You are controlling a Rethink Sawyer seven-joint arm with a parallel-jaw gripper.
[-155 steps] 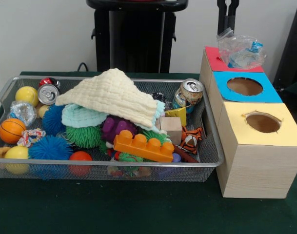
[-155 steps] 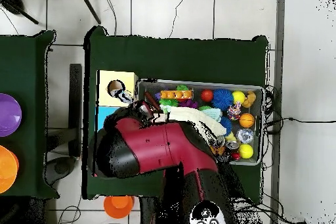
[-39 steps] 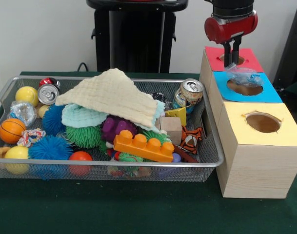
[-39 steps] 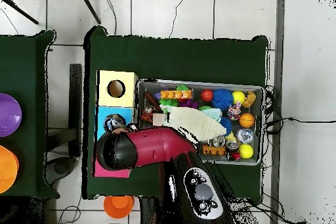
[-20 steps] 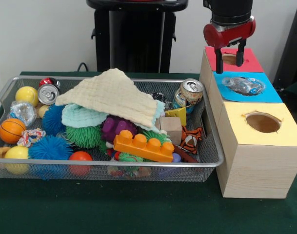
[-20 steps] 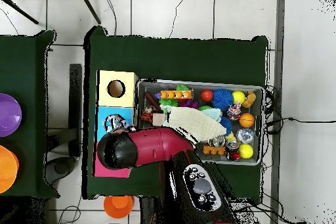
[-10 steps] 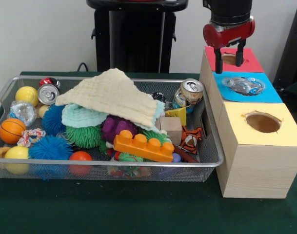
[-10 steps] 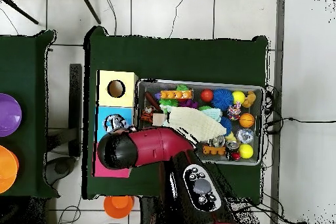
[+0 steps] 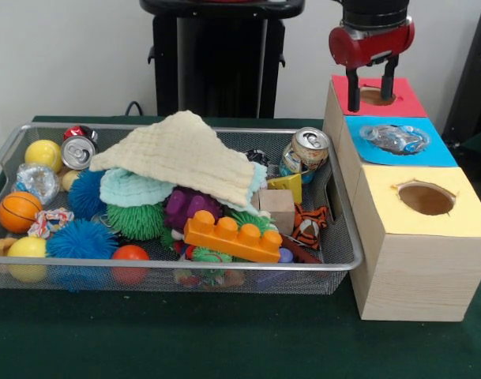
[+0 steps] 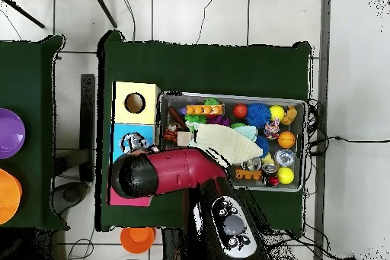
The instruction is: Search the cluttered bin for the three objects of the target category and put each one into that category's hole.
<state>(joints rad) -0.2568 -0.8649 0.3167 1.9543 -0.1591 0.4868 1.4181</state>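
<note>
The wire mesh bin (image 9: 224,268) holds mixed toys; in the overhead view its rim (image 10: 232,96) shows to the right of the boxes. One crumpled clear bottle (image 9: 393,138) lies across the blue-surrounded hole and also shows in the overhead view (image 10: 135,142). Another clear plastic thing (image 9: 36,180) lies at the bin's left end. A third is hidden. The red-surrounded hole (image 9: 376,95) is the far box's top. My gripper (image 9: 371,91) hangs open and empty just above it. In the overhead view my arm (image 10: 164,173) covers the gripper and most of the red surround (image 10: 126,198).
A cream cloth (image 9: 185,154) drapes the middle of the bin over spiky balls. Two drink cans (image 9: 305,151) (image 9: 77,151), an orange brick (image 9: 232,235), a wooden block (image 9: 276,210) and coloured balls lie there. The yellow-surrounded hole (image 9: 426,199) is nearest the camera.
The gripper, shut on the bottle over the blue hole two seconds ago, opened and left it there. It has since risen slightly over the red hole.
</note>
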